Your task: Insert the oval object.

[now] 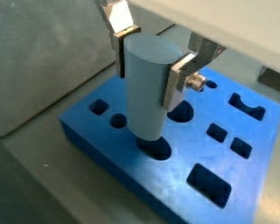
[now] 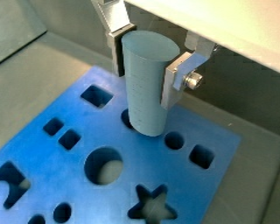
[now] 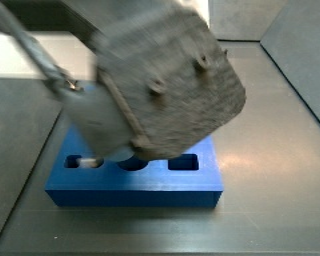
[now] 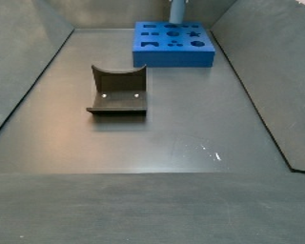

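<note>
My gripper (image 1: 150, 54) is shut on the oval object (image 1: 146, 87), a pale whitish-blue upright peg with rounded sides. The gripper also shows in a wrist view (image 2: 149, 54) with the peg (image 2: 146, 83) between its silver fingers. The peg's lower end hangs over an oval hole of the blue board (image 1: 119, 166), which also shows in a wrist view (image 2: 60, 171). In a side view the grey gripper body hides the peg above the board (image 3: 136, 190). In a side view the peg (image 4: 177, 10) hangs above the board (image 4: 174, 50) at the far end.
The board has several other shaped holes: a round one (image 2: 104, 164), a star (image 2: 152, 203), small squares (image 2: 201, 157). The dark fixture (image 4: 118, 91) stands on the grey floor nearer the middle. Grey walls enclose the floor.
</note>
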